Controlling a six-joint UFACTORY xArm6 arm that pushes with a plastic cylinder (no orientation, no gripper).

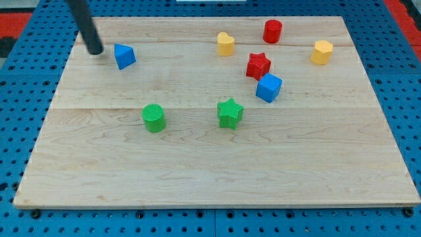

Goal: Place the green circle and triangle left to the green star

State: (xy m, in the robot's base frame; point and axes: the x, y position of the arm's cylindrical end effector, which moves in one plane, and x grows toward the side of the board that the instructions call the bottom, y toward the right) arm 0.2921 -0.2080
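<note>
While my tip (96,50) is moving just left of blue triangle (124,56), touching nothing, holding nothing

Single camera, so no overlap with any second view. It looks down at a slant from the near edge of the wooden board (210,171), facing toward the far edge at the view's top. Framing is close: the board fills almost the whole frame, with blue pegboard (20,99) showing around it and red strips in the top corners.
</note>
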